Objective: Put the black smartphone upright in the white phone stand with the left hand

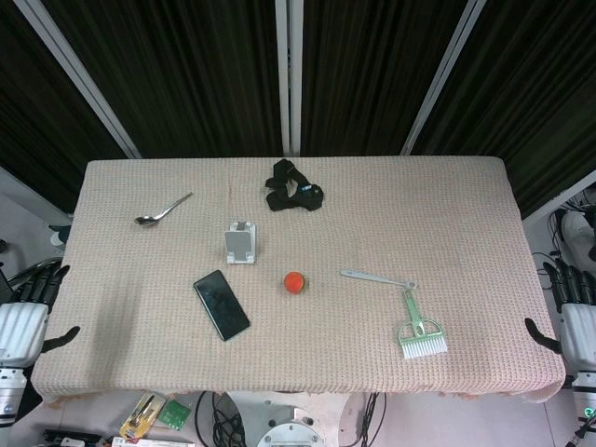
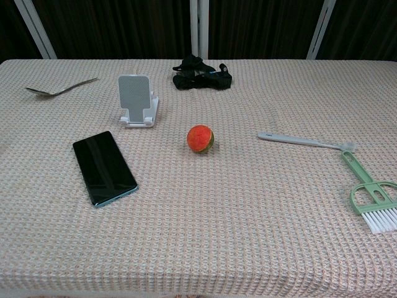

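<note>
No readable text, brand, number or sign anywhere in either view. Black smartphone [image 2: 104, 167] screen dark and blank, white phone stand [image 2: 137, 100] plain, without a logo. Small packets [image 1: 154, 414] on the floor beside the left robot hand [image 1: 23, 321] too small and blurred to read.

We see a beige waffle-weave tablecloth [image 2: 248, 236] under a glossy black phone [image 2: 104, 167], a white stand [image 2: 137, 100], a red-orange ball [image 2: 200, 138], a silver spoon [image 2: 60, 91], a grey toothbrush [image 2: 304, 141], a pale green brush [image 2: 371, 201] with white bristles and a black strap [image 2: 201, 79]
</note>
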You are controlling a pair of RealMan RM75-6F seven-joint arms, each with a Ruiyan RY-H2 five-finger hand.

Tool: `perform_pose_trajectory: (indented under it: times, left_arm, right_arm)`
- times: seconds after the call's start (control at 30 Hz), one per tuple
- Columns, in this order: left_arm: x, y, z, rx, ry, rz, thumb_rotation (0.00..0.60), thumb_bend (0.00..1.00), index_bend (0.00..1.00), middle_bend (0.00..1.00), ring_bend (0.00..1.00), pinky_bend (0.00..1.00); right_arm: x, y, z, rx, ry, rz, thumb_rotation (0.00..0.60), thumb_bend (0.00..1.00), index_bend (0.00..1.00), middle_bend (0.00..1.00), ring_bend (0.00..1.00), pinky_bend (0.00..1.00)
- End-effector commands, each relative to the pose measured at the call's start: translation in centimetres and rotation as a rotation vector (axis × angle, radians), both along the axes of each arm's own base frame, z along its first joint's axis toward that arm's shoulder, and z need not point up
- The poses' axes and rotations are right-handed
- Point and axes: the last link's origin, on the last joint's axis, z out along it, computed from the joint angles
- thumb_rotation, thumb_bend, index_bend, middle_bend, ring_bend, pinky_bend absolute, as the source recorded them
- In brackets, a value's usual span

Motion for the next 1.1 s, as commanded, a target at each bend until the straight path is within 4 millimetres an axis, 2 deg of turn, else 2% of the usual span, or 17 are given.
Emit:
perform_pose_trajectory:
  times: [0.03, 0.17, 0.33, 0.5, 0.67, 0.8, 1.1]
  left_arm:
    - [0.1, 0.1, 0.0, -0.018, 0.024, -0.019, 0.600, 0.12, 0.03, 0.06, 0.08, 0.24]
    - [0.8, 0.5, -0.1, -0.046, 0.058, -0.076, 0.600, 0.12, 0.03, 0.06, 0.08, 0.24]
    - [2.4, 2.1, -0.4, -0.140, 0.137, -0.200, 0.600, 0.12, 0.04, 0.07, 0.08, 0.24]
    - [5.6, 4.3, -1.5, -0.268, 0.247, -0.384, 0.600, 0.12, 0.07, 0.09, 0.08, 0.25]
    - [8.6, 6.4, -4.2, -0.384, 0.334, -0.562, 0.600, 0.12, 0.07, 0.10, 0.08, 0.25]
    - [10.5, 8.1, -7.3, -0.472, 0.387, -0.656, 0.600, 0.12, 0.07, 0.10, 0.08, 0.25]
    - [12.6, 11.1, -12.5, -0.575, 0.529, -0.770, 0.600, 0.12, 0.07, 0.10, 0.08, 0.25]
  right_arm:
    - [0.2, -0.1, -0.1, 0.001, -0.002, 0.007, 0.600, 0.18, 0.00, 0.00, 0.00, 0.00]
    - [0.3, 0.0, -0.1, 0.003, -0.001, 0.010, 0.600, 0.18, 0.00, 0.00, 0.00, 0.00]
    - [0.1, 0.1, 0.5, -0.016, 0.003, 0.000, 0.600, 0.18, 0.00, 0.00, 0.00, 0.00]
    - [0.6, 0.1, 0.9, -0.032, 0.009, 0.007, 0.600, 0.18, 0.00, 0.00, 0.00, 0.00]
    - [0.8, 0.5, 1.5, -0.053, 0.017, 0.016, 0.600, 0.18, 0.00, 0.00, 0.00, 0.00]
    - [0.7, 0.9, 1.9, -0.049, 0.032, 0.009, 0.600, 0.18, 0.00, 0.00, 0.00, 0.00]
    - [0.7, 1.5, 2.7, -0.073, 0.032, 0.012, 0.600, 0.18, 0.00, 0.00, 0.00, 0.00]
